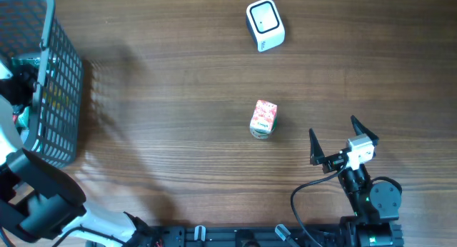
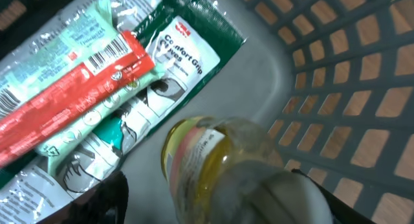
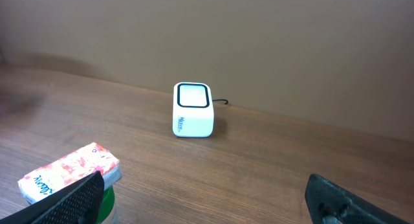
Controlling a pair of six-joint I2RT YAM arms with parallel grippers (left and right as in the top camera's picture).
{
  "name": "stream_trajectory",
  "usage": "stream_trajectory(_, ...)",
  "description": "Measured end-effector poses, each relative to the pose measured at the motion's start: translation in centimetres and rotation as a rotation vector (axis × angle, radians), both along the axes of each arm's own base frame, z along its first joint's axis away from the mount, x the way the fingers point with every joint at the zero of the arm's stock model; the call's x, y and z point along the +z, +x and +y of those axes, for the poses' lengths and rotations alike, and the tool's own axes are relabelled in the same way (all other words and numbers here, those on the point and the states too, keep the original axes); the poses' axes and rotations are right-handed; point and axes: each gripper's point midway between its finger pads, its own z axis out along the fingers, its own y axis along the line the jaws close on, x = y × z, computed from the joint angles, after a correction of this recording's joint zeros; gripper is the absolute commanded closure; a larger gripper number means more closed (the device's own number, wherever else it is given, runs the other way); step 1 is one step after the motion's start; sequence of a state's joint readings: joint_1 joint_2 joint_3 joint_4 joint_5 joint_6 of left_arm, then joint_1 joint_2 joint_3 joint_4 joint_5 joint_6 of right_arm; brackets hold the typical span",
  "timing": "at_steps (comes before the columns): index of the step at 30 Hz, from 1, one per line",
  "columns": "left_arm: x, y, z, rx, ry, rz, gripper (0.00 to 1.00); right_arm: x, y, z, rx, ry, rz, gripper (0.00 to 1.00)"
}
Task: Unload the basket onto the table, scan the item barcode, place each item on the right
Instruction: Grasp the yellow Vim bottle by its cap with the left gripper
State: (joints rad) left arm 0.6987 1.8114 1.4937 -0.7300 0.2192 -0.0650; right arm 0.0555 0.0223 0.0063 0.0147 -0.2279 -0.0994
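In the left wrist view, a clear bottle (image 2: 220,159) of yellow liquid with a label and a whitish cap stands in the grey basket (image 2: 349,101). My left gripper (image 2: 213,201) straddles it. The right finger is close against the bottle and a gap shows beside the left finger (image 2: 97,198). From overhead the left arm (image 1: 18,90) shows, reaching into the basket (image 1: 64,97). The white scanner (image 1: 265,24) (image 3: 192,111) stands at the far middle of the table. My right gripper (image 1: 333,129) (image 3: 207,198) hovers open and empty near the front right.
A pink floral packet (image 1: 263,118) (image 3: 68,172) rests on a green-lidded item at mid-table, just left of my right gripper. The basket also holds a green glove packet (image 2: 187,49) and a red barcoded packet (image 2: 71,101). The basket's lattice wall rises right of the bottle.
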Motion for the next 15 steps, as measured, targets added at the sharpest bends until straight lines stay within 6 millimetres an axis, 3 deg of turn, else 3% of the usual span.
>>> stream_trajectory(2,-0.41,-0.01,-0.04,-0.001,-0.008,0.008,0.54,0.0,0.0,0.0,0.0,0.0,0.0,0.0)
stream_trajectory(15,-0.66,0.38,0.24,-0.003,-0.002,-0.001,0.6,0.0,0.0,0.0,0.0,0.0,0.0,0.0)
